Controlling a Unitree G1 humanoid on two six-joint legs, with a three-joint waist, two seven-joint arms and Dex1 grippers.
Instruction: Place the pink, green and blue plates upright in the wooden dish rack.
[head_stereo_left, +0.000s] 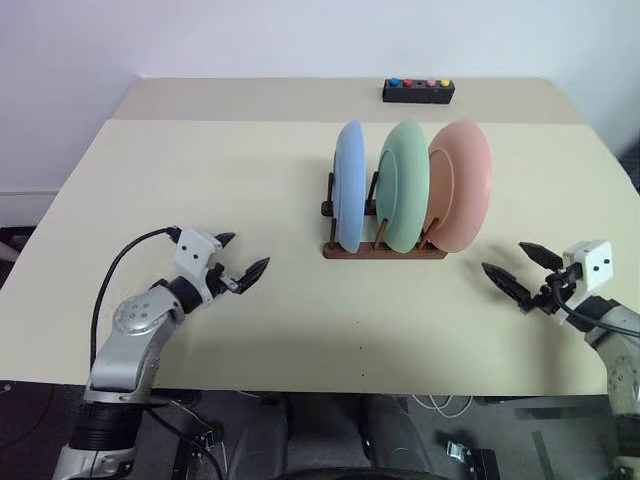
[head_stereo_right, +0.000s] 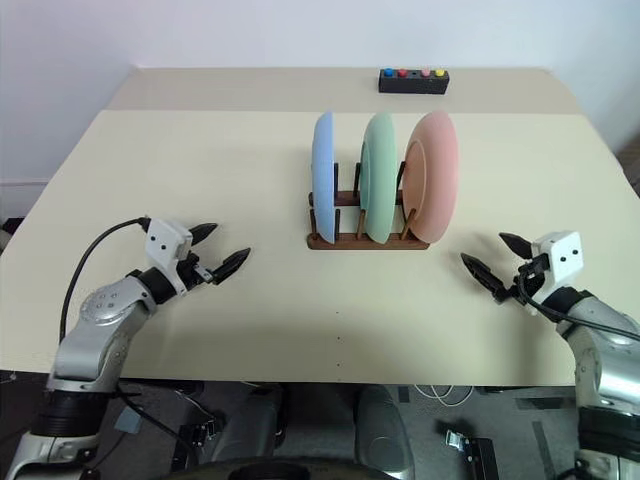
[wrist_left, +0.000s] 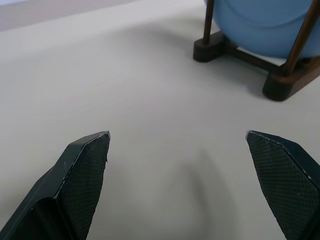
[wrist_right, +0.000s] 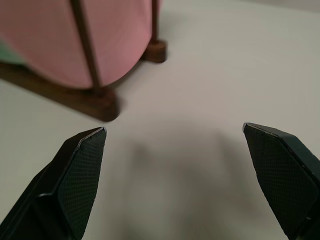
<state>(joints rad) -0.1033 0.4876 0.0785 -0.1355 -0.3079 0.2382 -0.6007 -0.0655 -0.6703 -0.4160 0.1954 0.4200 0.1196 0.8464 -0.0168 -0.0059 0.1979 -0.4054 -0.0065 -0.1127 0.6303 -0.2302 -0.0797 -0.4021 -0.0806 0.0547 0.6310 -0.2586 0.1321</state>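
- The plates are out of both grippers: the left gripper (head_stereo_left: 243, 268) has its jaws spread wide with nothing between them, low over the near left of the table, and the right gripper (head_stereo_left: 523, 270) is spread and empty too, low over the near right.
- Both point in toward the wooden dish rack (head_stereo_left: 384, 250), which sits between them a little farther back, well apart from each.
- In the rack all three stand on edge between the pegs: the blue plate (head_stereo_left: 349, 185) on the left, the green plate (head_stereo_left: 405, 186) in the middle, the pink plate (head_stereo_left: 462, 184) on the right, leaning a little.
- To my eye the job looks finished; nothing is left lying flat, and all that seems to remain is for the arms to keep off the rack.
- The table (head_stereo_left: 200, 180) is a pale cream matte top, with a seam across the far part.
- A small black box (head_stereo_left: 418, 91) with coloured buttons sits at the far edge, against a plain white wall.
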